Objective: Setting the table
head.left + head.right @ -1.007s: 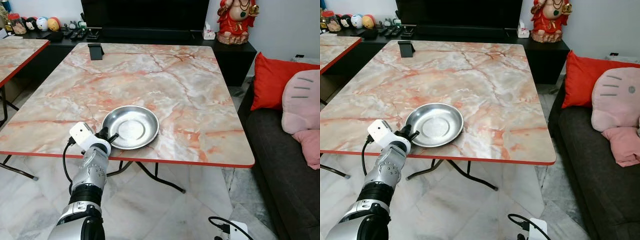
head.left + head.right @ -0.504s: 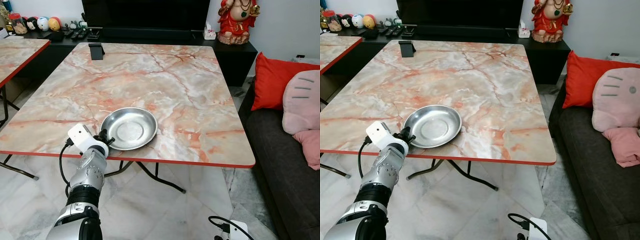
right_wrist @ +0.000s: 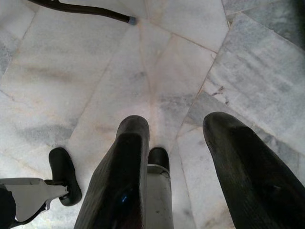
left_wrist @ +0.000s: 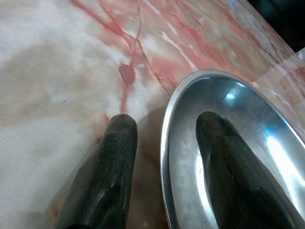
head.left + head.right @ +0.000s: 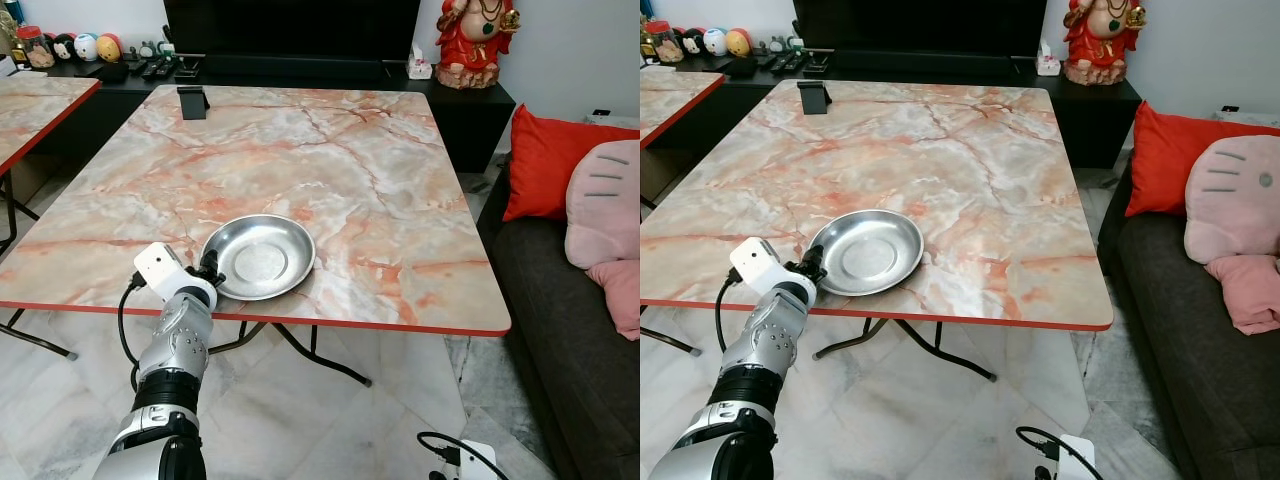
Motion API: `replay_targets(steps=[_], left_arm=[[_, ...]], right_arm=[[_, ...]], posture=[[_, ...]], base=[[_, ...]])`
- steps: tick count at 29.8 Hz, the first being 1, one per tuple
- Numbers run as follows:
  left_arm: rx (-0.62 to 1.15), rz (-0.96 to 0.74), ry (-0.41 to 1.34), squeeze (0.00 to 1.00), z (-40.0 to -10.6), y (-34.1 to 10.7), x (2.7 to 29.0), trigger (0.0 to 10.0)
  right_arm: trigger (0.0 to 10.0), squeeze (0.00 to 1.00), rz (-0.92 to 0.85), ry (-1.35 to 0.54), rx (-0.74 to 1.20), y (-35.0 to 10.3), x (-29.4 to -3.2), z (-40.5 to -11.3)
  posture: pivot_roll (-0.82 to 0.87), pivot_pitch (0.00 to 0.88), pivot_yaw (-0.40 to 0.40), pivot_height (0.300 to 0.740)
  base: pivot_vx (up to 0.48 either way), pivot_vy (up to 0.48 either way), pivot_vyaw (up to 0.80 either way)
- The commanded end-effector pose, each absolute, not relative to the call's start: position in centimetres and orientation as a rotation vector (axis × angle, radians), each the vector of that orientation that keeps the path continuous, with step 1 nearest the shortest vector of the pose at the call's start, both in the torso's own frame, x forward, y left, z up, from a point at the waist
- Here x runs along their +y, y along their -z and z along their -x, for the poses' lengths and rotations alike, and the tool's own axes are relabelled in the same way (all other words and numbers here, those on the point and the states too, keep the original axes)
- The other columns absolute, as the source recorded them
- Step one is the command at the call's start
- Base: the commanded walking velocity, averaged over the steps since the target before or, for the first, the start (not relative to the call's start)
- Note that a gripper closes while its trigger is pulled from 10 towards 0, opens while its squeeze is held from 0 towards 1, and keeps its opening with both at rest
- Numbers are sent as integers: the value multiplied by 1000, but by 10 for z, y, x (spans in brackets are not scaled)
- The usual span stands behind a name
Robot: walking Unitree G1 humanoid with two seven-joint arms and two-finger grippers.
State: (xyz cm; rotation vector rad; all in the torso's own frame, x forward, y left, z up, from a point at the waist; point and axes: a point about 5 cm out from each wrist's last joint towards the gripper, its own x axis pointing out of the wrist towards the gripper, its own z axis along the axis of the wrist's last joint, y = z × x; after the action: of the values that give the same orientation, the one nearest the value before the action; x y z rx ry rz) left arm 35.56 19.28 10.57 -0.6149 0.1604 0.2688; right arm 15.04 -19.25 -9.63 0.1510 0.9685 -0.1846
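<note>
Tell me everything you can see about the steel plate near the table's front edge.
The steel plate is a round, shallow dish of shiny, silvery metal with a raised rim and a flat centre, empty, catching reflections. It sits flat on the marble-patterned table, close to the red-trimmed front edge on the robot's left side. The left pincer straddles its rim, one black finger inside the bowl, the other outside over the tabletop, with a gap showing, so not clamped.

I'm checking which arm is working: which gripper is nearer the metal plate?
Left. The left gripper straddles the plate's near-left rim, one finger inside, one outside on the table. The right gripper hangs open over the floor, away from the plate.
</note>
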Motion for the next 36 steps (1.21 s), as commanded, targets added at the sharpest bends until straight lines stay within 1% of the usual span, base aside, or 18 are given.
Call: replay_targets(steps=[1, 9, 10, 16, 18, 21, 22, 23, 25, 26, 27, 29, 30, 31, 32, 33, 34, 36], left_arm=[[135, 600, -250, 0, -355, -110, 193, 10000], [38, 559, -230, 0, -352, -125, 203, 10000], [-14, 501, -222, 0, -349, -133, 208, 10000], [-143, 327, -203, 0, -343, -152, 214, 10000], [-262, 171, -267, 0, -333, -172, 230, 10000], [-313, 38, -353, 0, -324, -182, 249, 10000], [-312, -52, -383, 0, -320, -183, 257, 10000], [-312, -52, -383, 0, -320, -183, 257, 10000], [-288, -195, -442, 0, -312, -181, 273, 10000], [-288, -195, -442, 0, -312, -181, 273, 10000], [-250, -247, -513, 0, -305, -176, 290, 10000], [-250, -247, -513, 0, -305, -176, 290, 10000], [-171, -360, -693, 0, -284, -163, 328, 10000], [-127, -407, -779, 0, -271, -156, 345, 10000], [-127, -407, -779, 0, -271, -156, 345, 10000], [-91, -440, -837, 0, -262, -149, 357, 10000], [-91, -440, -837, 0, -262, -149, 357, 10000], [48, -487, -929, 0, -238, -122, 376, 10000]], right_arm=[[10000, 0, -152, 188, 972, 97, -193, -149], [10000, 0, -153, 183, 972, 97, -190, -149], [10000, 0, -153, 183, 972, 97, -189, -149], [10000, 0, -153, 182, 971, 97, -189, -149], [10000, 0, -152, 180, 972, 97, -188, -149], [10000, 0, -152, 179, 972, 97, -189, -149], [10000, 0, -152, 180, 972, 97, -189, -149], [10000, 0, -152, 180, 972, 97, -189, -149], [10000, 0, -151, 180, 973, 97, -190, -149], [10000, 0, -151, 180, 973, 97, -190, -149], [10000, 0, -151, 181, 973, 97, -190, -149], [10000, 0, -151, 181, 973, 97, -190, -149], [10000, 0, -152, 184, 973, 97, -192, -149], [10000, 0, -152, 185, 975, 97, -192, -149], [10000, 0, -152, 185, 975, 97, -192, -149], [10000, 0, -152, 186, 975, 97, -193, -148], [10000, 0, -152, 186, 975, 97, -193, -148], [10000, 0, -153, 187, 974, 98, -193, -146]], posture=[[35, 0, -25, 740], [37, 0, -22, 740], [37, 0, -22, 740], [39, 0, -23, 740], [42, 0, -28, 740], [45, 0, -27, 740], [48, 0, -28, 740], [48, 0, -28, 740], [52, 0, -28, 740], [52, 0, -28, 740], [51, 0, -27, 740], [51, 0, -27, 740], [62, 0, -26, 740], [65, 0, -27, 740], [65, 0, -27, 740], [65, 0, -27, 740], [65, 0, -27, 740], [60, 0, -23, 740]], base=[[0, 0, 0], [0, 0, 0], [0, 0, 0], [0, 0, 0], [0, 0, 0], [0, 0, 0], [0, 0, 0], [0, 0, 0], [0, 0, 0], [0, 0, 0], [0, 0, 0], [0, 0, 0], [0, 0, 0], [0, 0, 0], [0, 0, 0], [0, 0, 0], [0, 0, 0], [0, 0, 0]])
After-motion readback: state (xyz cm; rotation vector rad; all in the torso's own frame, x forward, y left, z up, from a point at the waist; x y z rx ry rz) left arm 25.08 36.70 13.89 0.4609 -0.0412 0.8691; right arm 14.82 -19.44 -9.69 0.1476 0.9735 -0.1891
